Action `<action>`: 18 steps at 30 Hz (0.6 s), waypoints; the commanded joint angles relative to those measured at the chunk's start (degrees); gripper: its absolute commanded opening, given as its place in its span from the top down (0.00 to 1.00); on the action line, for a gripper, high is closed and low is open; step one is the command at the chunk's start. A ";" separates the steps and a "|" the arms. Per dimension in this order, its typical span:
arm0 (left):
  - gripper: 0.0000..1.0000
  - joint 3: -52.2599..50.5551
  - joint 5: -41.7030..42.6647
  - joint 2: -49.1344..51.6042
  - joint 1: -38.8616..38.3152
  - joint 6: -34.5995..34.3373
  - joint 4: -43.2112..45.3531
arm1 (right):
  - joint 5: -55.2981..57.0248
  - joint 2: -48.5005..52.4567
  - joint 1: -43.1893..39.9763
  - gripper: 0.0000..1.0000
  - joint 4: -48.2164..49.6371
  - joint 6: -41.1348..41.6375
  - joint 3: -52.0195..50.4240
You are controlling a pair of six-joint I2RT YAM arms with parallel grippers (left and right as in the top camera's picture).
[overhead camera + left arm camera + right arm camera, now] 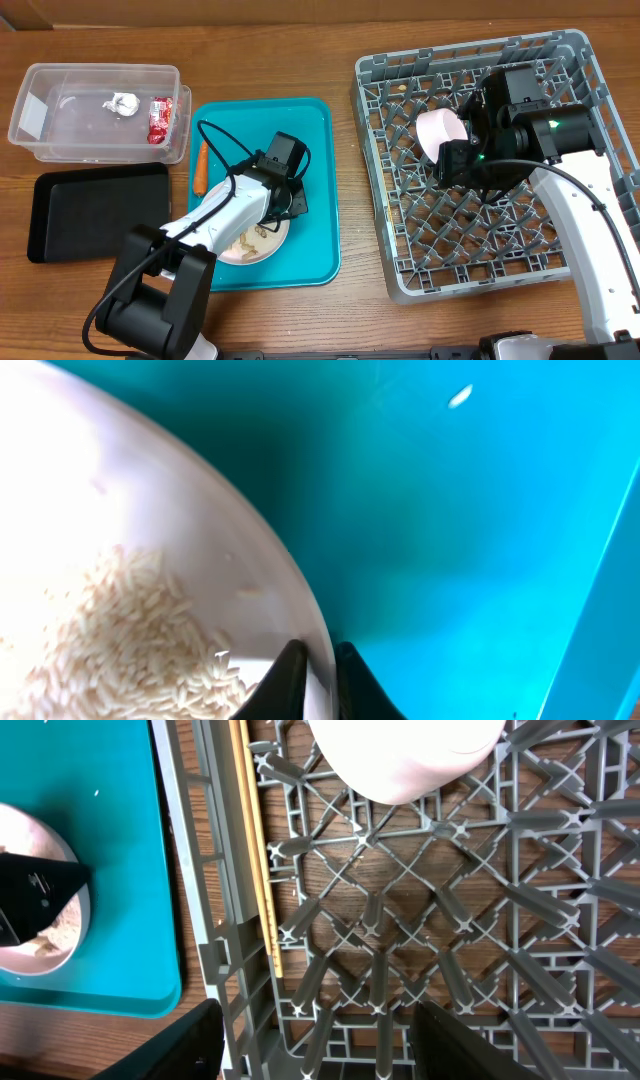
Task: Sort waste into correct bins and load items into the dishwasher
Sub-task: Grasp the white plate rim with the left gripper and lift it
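Note:
A white dish (250,245) with loose rice (120,630) and tan peanuts (262,232) sits on the teal tray (315,180). My left gripper (320,680) is shut on the dish's rim (250,560); it shows in the overhead view (283,205). A round white bowl (440,133) lies in the grey dish rack (560,270). My right gripper (315,1050) is open and empty just above the rack, beside that bowl (400,760). Chopsticks (255,850) lie along the rack's left edge. The orange carrot (201,167) lies at the teal tray's left edge.
The clear tub (60,135) at the far left holds a crumpled tissue (124,102) and a red-and-white wrapper (160,120). The black tray (90,215) lies in front of it. A stray rice grain (460,397) lies on the teal tray.

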 commanded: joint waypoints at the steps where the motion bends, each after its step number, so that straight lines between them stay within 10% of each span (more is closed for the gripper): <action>1: 0.96 -0.48 -1.66 3.21 -0.09 4.07 1.03 | -0.07 -1.20 -0.11 0.37 0.15 -0.35 0.55; 18: 0.96 -0.46 -0.28 3.21 -0.11 7.67 -9.03 | -0.07 -1.20 -0.11 0.37 0.35 -0.35 0.55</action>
